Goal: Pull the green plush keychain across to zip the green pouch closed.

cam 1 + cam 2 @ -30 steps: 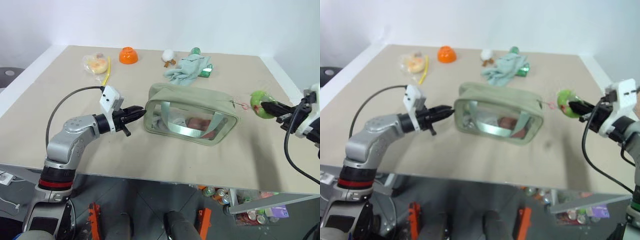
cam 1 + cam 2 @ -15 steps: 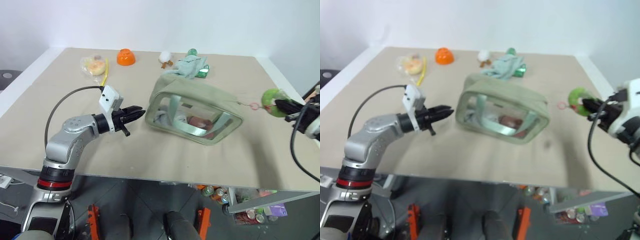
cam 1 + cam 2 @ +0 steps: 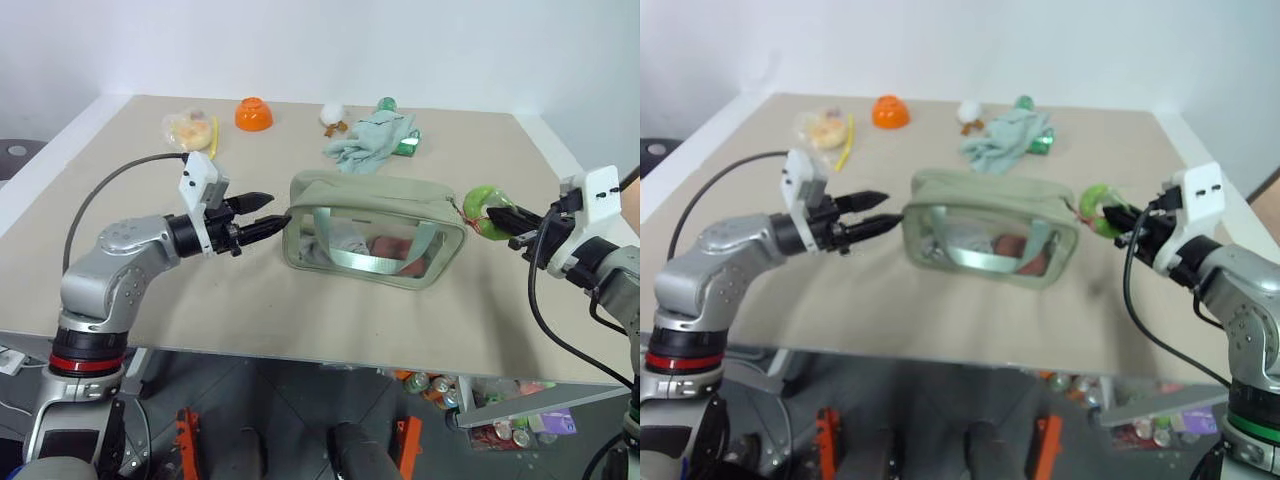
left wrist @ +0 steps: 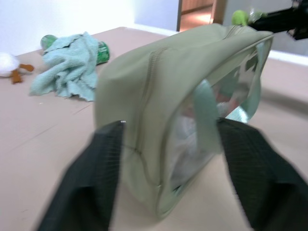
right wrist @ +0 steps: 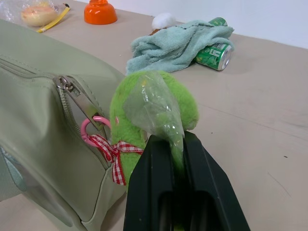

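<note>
The green pouch [image 3: 375,232] lies lengthwise across the tabletop [image 3: 150,280] between both tools. At its 3 o'clock end, the right tool [image 3: 503,218] pinches the green plush keychain [image 3: 482,207]. At 9 o'clock, the left tool [image 3: 266,215] stands spread around the pouch's end.

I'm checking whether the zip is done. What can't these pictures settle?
- Zipper along the green pouch: head views, too small; left wrist view, blurred.
- Pouch contents: clear panel shows vague shapes.
- Right pincer pinches the green plush keychain; its fingers hide the plush's underside.
- Left pincer fingers: blurred.
</note>
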You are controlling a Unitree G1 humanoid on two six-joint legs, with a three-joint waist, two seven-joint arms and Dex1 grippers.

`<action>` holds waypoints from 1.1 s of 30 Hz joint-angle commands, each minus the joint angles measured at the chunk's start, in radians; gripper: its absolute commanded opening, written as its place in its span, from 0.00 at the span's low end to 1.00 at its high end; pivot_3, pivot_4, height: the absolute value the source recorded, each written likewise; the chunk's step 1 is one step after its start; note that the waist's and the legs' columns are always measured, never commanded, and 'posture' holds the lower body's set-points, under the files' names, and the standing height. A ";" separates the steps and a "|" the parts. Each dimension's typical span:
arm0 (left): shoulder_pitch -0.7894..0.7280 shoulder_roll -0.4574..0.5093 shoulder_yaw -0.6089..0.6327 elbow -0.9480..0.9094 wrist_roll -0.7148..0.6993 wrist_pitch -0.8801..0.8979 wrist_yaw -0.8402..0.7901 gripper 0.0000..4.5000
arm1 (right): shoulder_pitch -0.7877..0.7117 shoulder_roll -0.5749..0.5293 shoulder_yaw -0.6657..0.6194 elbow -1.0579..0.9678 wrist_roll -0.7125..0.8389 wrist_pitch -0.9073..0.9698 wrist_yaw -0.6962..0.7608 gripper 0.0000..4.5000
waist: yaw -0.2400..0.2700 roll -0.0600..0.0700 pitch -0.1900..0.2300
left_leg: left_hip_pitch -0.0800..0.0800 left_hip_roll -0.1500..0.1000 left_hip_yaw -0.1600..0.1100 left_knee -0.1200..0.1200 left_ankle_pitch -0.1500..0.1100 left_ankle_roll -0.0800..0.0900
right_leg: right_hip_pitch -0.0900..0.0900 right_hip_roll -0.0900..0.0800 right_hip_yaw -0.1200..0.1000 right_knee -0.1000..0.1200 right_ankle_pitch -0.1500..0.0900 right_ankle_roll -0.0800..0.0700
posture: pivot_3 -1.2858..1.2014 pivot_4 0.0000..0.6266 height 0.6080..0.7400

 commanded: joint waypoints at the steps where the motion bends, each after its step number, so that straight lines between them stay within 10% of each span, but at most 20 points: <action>1: -0.052 0.009 0.007 -0.010 0.008 -0.055 -0.033 0.97 | -0.028 -0.011 -0.006 -0.010 0.003 -0.024 0.004 0.00 | 0.000 0.000 0.000 | 0.000 0.000 0.000 0.000 0.000 0.000 | 0.000 0.000 0.000 0.000 0.000 0.000 | 0.52 0.24 1.00; 14: -0.180 -0.163 -0.120 0.280 0.133 -0.186 -0.052 0.99 | -0.009 -0.022 -0.015 -0.019 -0.003 -0.036 0.008 0.00 | -0.001 0.000 0.000 | 0.000 0.000 0.001 0.000 0.000 0.000 | 0.000 0.000 0.001 0.000 0.000 0.000 | 0.52 0.24 1.00; 27: -0.191 -0.169 -0.108 0.312 0.163 -0.227 -0.087 0.05 | -0.010 -0.020 -0.017 -0.028 0.005 -0.028 0.010 0.00 | -0.001 0.000 0.000 | -0.001 0.000 0.001 0.000 0.000 0.000 | -0.001 0.000 0.001 0.000 0.000 0.000 | 0.52 0.24 1.00; 33: -0.171 -0.162 -0.092 0.274 0.156 -0.187 -0.061 0.00 | -0.016 -0.031 -0.014 -0.017 -0.006 -0.035 0.015 0.00 | -0.001 0.000 0.000 | -0.001 0.000 0.000 0.000 0.000 0.000 | -0.001 0.000 0.001 0.000 0.000 0.000 | 0.52 0.24 1.00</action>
